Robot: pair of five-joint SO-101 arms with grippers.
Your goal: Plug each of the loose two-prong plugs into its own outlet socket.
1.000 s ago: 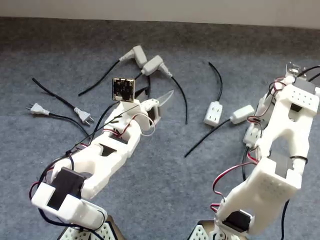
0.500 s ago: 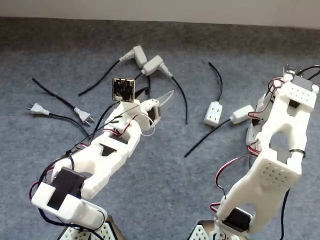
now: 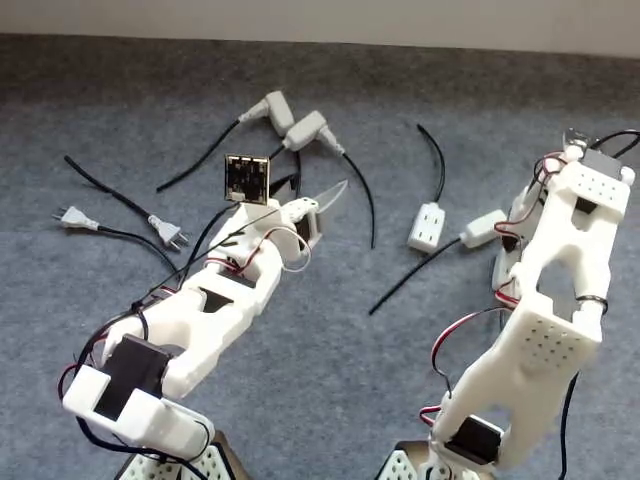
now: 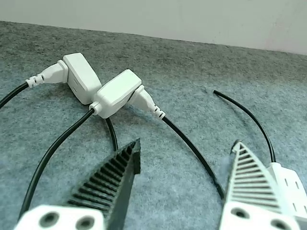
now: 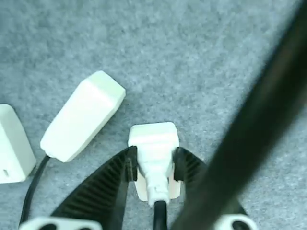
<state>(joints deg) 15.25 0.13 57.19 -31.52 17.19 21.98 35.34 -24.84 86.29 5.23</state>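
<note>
Between the right jaws sits a white plug body, flanked on both sides by the black fingers but not gripped, with the jaws partly open and still opening. Its cord runs back toward the wrist. A white piece under it is possibly a socket; the view is too close to confirm. Near it on the grey carpeted worktop lies a white adapter block, set at an angle, with a black lead leaving its near end. A white outlet cube lies just beside that block.

Left jaws: wide open, holding nothing. The black finger and the white finger stand well apart above the worktop. Beyond them lie two white connector bodies, one touching the other at a corner, each trailing black cable.

From the high view, the left arm stretches out low toward the middle of the worktop. The right arm stands folded over the right side.

Two loose two-prong plugs, one and another, lie at the left of the worktop on black cables. Their prongs are bare, and both are well apart from the outlet cube and from both jaws.
</note>
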